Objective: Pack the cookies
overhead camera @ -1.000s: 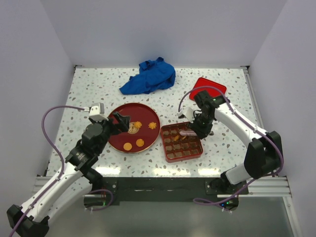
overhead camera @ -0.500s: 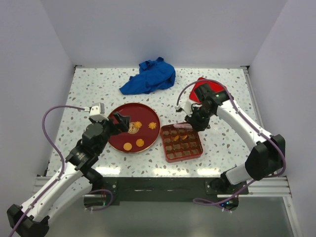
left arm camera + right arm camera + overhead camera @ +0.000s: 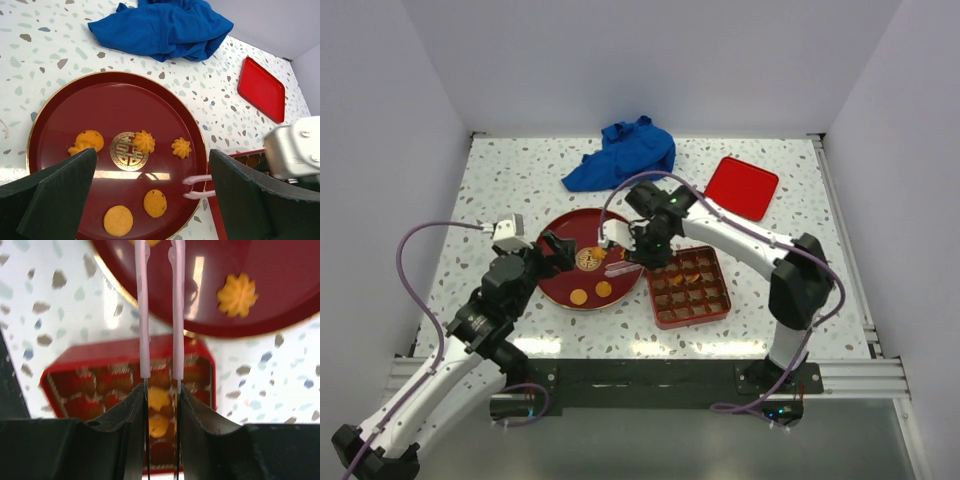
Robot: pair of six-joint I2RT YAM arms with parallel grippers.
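Several orange cookies lie on the dark red round plate (image 3: 65, 100): two round ones (image 3: 155, 202) near the front, two flower ones (image 3: 181, 147) by the gold emblem, and one more at the left. My left gripper (image 3: 152, 167) is open and empty above the plate's left side. My right gripper (image 3: 642, 254) is shut on pink tweezers (image 3: 143, 315). Their tips (image 3: 197, 186) are apart and empty over the plate's right edge. The red compartment box (image 3: 715, 305) to the plate's right holds a few cookies (image 3: 159, 399).
A red lid (image 3: 742, 186) lies at the back right. A crumpled blue cloth (image 3: 625, 155) lies behind the plate. White walls close in the speckled table on three sides.
My right arm has swung left from over the compartment box to the plate's right edge, carrying the tweezers. My left arm has shifted only slightly.
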